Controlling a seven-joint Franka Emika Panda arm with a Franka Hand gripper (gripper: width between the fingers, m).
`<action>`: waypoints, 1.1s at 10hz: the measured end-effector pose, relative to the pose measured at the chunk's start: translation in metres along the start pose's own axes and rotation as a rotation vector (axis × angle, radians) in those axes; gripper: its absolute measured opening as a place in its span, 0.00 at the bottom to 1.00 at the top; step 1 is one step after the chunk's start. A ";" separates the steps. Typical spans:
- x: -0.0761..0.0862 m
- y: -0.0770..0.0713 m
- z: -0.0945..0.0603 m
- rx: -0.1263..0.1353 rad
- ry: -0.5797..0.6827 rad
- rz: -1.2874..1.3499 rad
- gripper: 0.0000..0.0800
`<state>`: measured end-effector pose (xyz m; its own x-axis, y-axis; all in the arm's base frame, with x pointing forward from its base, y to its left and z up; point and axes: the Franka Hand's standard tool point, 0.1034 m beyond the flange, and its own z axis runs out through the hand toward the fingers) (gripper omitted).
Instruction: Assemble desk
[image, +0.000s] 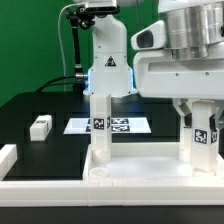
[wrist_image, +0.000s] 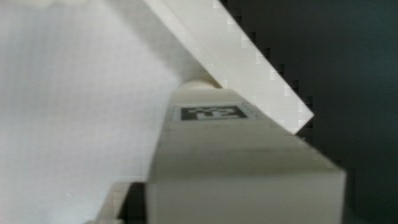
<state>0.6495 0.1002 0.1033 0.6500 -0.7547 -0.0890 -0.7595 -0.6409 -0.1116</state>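
I am straddling the upright leg (image: 201, 138) on the desk top (image: 140, 172) with my gripper (image: 199, 117), aiming to fasten it. Pinching, not merely spread.

Exterior view: sat low, near table (image: 30, 105) level, close before desk top (image: 140, 172), faced arm base (image: 108, 65) beyond. Wrist view: looked along tagged leg (wrist_image: 231, 175) from very close. Shared that tagged leg (image: 200, 135) and the white desk top

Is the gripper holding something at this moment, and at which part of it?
Yes. The fingers flank the upper part of a desk leg standing on the desk top; they are gripping it.
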 end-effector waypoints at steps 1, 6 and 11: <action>-0.004 0.000 0.000 -0.009 -0.006 0.243 0.37; 0.003 0.005 0.004 0.064 -0.024 0.731 0.48; -0.014 -0.017 -0.006 0.082 0.038 0.142 0.79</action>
<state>0.6528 0.1210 0.1123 0.5334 -0.8427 -0.0727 -0.8379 -0.5148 -0.1813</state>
